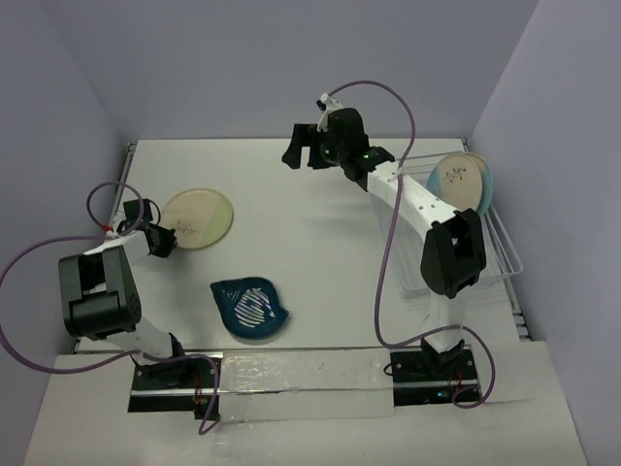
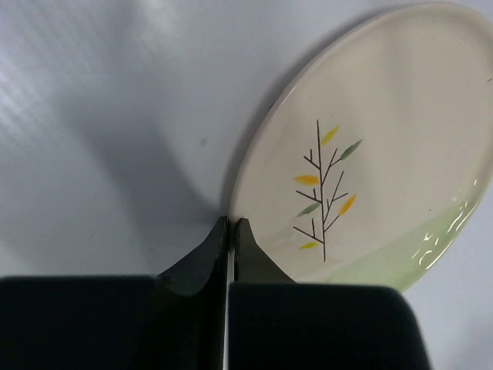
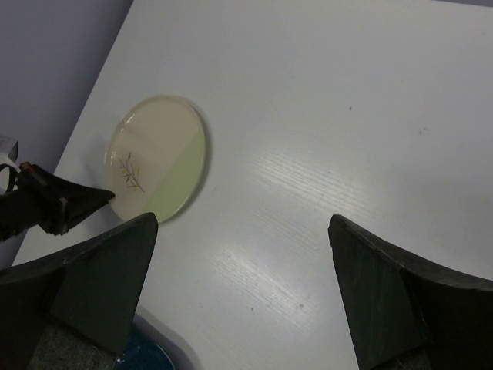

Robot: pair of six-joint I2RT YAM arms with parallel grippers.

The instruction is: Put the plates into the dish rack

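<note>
Left claw [image 2: 230,225]: clenched, the two dark fingertips drawn together with only a hairline slit between them. The tips meet right at the near rim of the sprig plate [image 2: 385,139]. Whether that rim is pinched or only touched cannot be told. The only marking on the plate is a thin dark sprig with small yellow and green leaves on cream glaze, with a pale green band along one side.

Left arm: folded low at the desk's left side, elbow raised, forearm reaching toward the far left. The claw sits down at desk level against the plate's left edge.

The plate lies flat on the desk [image 1: 320,252], far left of centre.

Right claw [image 3: 243,223]: released, fingers spread wide and holding nothing, well above the bare desk. The right arm stretches up and across toward the far middle, well apart from the sprig plate.

A dark teal leaf-shaped dish [image 1: 250,309] lies flat near the front, between the two arm bases and nearer the left.

The dish rack [image 1: 505,257] stands along the right edge. A racked plate [image 1: 456,180] stands on edge at its far end, with a second rim just behind it.
</note>
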